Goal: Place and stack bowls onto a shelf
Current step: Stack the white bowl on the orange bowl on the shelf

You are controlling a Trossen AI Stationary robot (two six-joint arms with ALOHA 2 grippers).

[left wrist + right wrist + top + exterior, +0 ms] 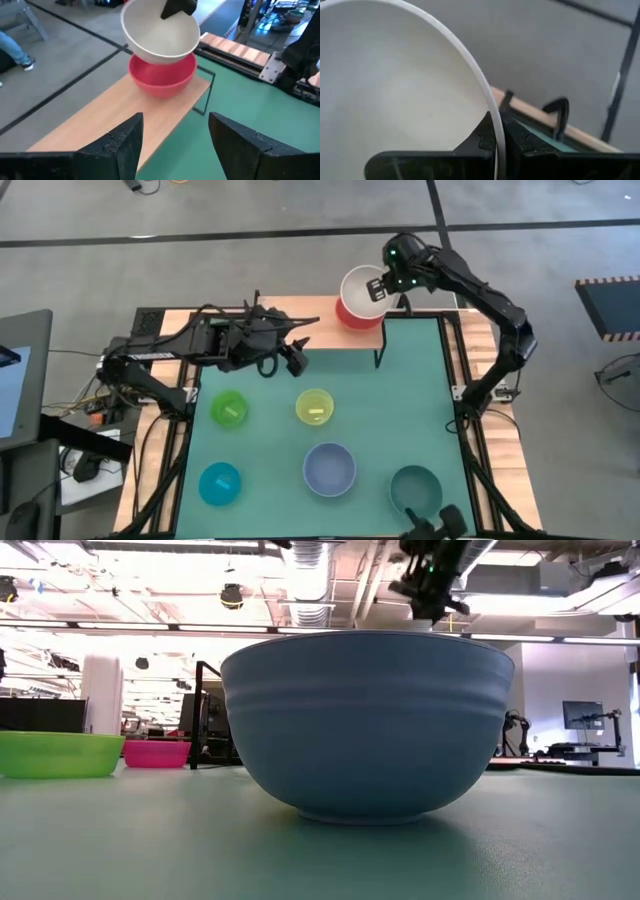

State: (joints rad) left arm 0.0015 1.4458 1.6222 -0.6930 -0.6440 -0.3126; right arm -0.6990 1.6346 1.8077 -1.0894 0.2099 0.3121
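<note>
While I held the white bowl by its rim, my right gripper hung over the shelf's right end.

My fingers were pinched on that rim — the red bowl sat directly below, bowl tilted, not yet nested. My left gripper moved spread and empty over the shelf's middle, farther from the stack. The gap between the bowls I couldn't judge — my right wrist view showed the white bowl but not the red one.
</note>
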